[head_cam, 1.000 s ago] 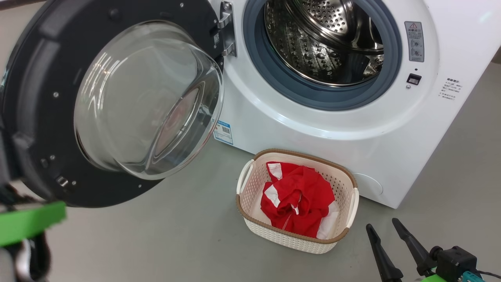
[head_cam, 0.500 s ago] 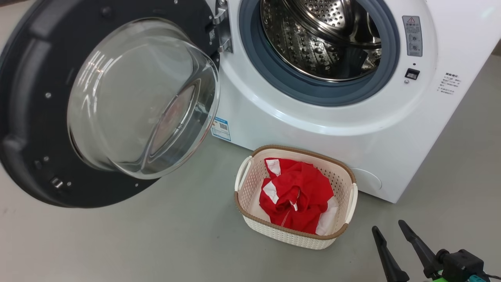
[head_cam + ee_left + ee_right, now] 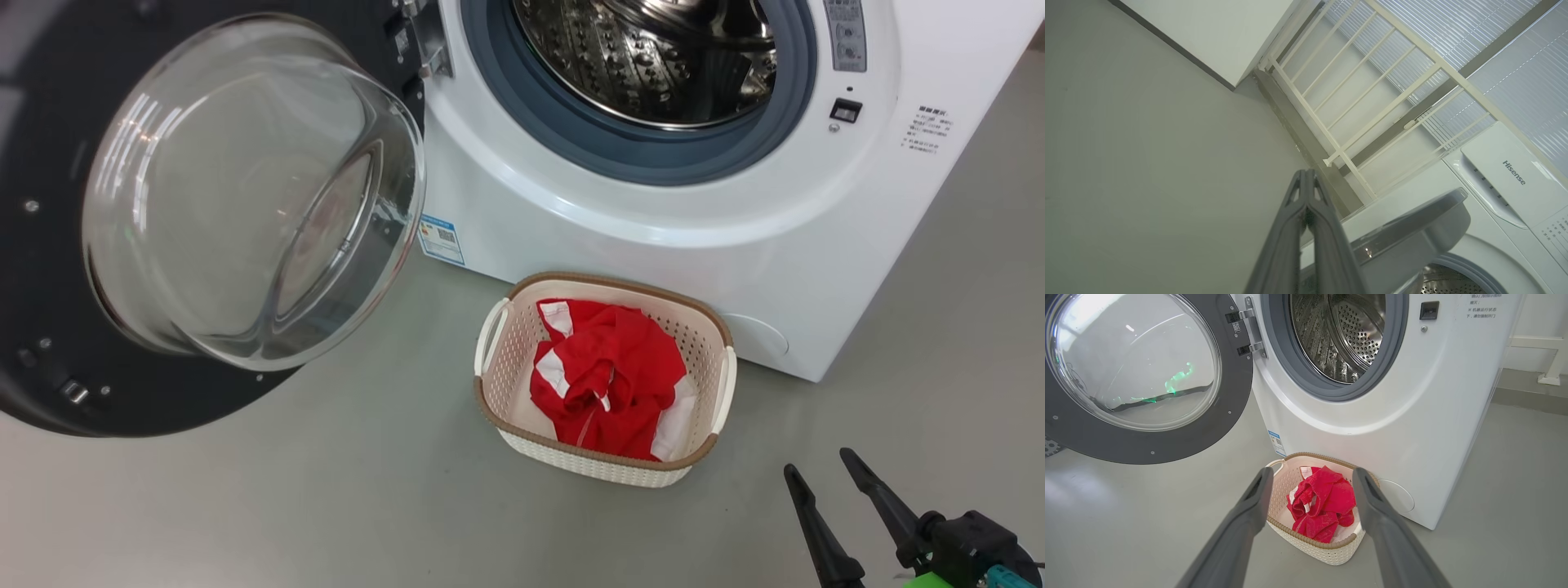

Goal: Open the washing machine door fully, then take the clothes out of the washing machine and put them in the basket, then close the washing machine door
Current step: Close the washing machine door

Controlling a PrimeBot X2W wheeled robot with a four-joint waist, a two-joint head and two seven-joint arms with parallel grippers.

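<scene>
Door (image 3: 245, 196) stood wide, clearing drum (image 3: 645, 57) | clothes (image 3: 608, 376) heaped in basket (image 3: 604, 282), on floor (image 3: 326, 490) just beside machine (image 3: 620, 237) front, prob. for short drop | R pincer (image 3: 818, 461) wide, empty, near basket | L pincer (image 3: 1305, 173) pinched together, empty | door closing outstanding.

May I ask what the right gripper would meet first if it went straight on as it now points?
Probably the washing machine front, above the basket framed by the open right gripper in the right wrist view. Depth is unclear.
</scene>
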